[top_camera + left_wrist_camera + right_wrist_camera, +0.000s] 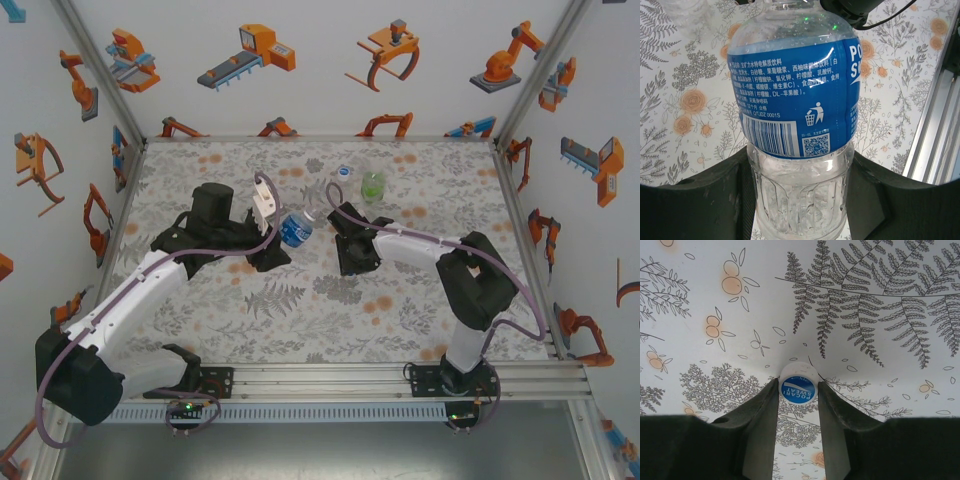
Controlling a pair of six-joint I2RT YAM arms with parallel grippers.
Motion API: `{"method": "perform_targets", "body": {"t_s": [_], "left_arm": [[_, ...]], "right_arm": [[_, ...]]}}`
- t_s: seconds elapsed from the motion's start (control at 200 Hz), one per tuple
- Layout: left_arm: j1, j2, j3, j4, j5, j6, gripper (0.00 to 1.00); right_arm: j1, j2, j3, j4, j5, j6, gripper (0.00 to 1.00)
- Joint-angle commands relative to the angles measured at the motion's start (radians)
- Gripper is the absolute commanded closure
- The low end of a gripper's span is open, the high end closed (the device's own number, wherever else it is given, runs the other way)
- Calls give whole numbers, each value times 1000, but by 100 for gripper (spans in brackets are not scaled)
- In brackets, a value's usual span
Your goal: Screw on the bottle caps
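**Grip state.** The left claw (800, 172) was clenched on the bottle (790, 95) with the blue label. Its fingers (715, 200) pressed the clear ribbed body just below the label. The right claw (798, 390) was closed on a cap (799, 382), white at the side and blue on top, with one finger bearing on each side of it.

**Location.** The bottle was held above the middle of the table (300, 310), just beside the right claw. The cap sat low over the patterned cloth; whether it touched the cloth could not be told. A green bottle (373, 185) stood further back, apart from both claws.

**Handling.**
- The bottle looked thin-walled and light, with droplets inside, and would probably dent under a hard squeeze.
- The ribbed lower body is the stiffer place to hold it, and this leaves the neck free.
- The cap looked hard, small and light. It is best held across its side wall, level, because a skewed grip could cross the thread or flick it out.

**View comparison.**
- The overhead view gave the layout of the arms and the bottles.
- The left wrist view gave the grip height, though the frame edge cut off the bottle's mouth.
- The right wrist view gave the finger contact on the cap, a detail too fine for the overhead view.
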Motion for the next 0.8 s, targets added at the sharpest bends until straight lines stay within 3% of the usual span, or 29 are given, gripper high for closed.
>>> {"method": "perform_targets", "body": {"t_s": [0.0, 0.31, 0.576, 0.796], "left_arm": [[-3, -9, 35, -8, 1, 6, 72], [-19, -14, 27, -9, 12, 37, 75], [-75, -51, -4, -8, 22, 116, 84], [-86, -82, -26, 0, 7, 159, 93]], "right_arm": [[7, 10, 26, -6, 12, -15, 67], [6, -121, 2, 20, -11, -83, 80], [6, -410, -92, 144, -172, -412, 90], [4, -607, -111, 161, -229, -579, 93]]}}
